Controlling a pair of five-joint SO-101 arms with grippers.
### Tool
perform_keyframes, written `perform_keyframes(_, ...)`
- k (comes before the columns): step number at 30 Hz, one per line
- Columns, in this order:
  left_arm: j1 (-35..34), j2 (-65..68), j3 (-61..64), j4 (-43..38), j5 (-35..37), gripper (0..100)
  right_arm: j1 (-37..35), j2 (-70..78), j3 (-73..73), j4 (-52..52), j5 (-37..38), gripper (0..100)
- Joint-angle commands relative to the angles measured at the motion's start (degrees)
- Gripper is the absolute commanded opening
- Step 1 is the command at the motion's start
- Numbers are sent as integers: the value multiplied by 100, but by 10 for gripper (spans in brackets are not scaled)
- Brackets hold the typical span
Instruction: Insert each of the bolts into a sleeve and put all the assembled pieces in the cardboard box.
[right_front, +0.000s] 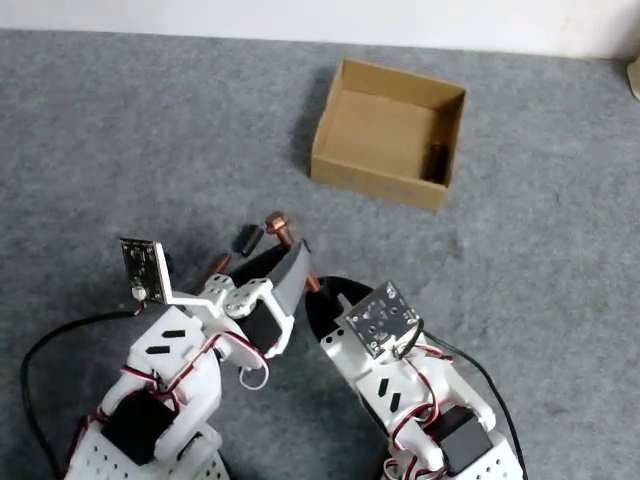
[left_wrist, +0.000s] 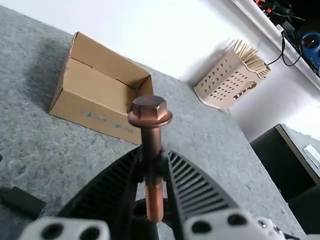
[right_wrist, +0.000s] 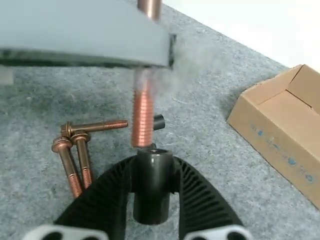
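Jaws of right gripper (right_wrist: 152, 165) clamped on sleeve (right_wrist: 151, 200), mouth pointing out past the jaw tips. Left gripper (left_wrist: 150, 167), jaws clamped on bolt (left_wrist: 150, 117), its threaded tip just beyond that mouth, long axes nearly aligned. Farther out: loose bolts (right_wrist: 75, 150), then cardboard box (right_wrist: 280, 135).

Shiny coppery metal bolt (left_wrist: 150, 115), matt black sleeve (right_wrist: 151, 170), plain brown cardboard box (right_front: 375, 180), fuzzy grey felt mat (right_front: 150, 130)

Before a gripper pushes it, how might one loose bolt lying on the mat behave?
The loose bolt looks like solid metal: probably stiff, heavy for its size. Its round shank and wider head suggest it rolls in a curve, though the fuzzy mat may slow it.
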Motion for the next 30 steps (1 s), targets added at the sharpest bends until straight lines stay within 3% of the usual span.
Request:
perform_keyframes(1,-101,-75,101,-158,35,5,-75,-40,-286,-163,-53,3)
perform_keyframes(30,-198,-75,497,-440,44,5,-251,-40,-690,-163,-53,3)
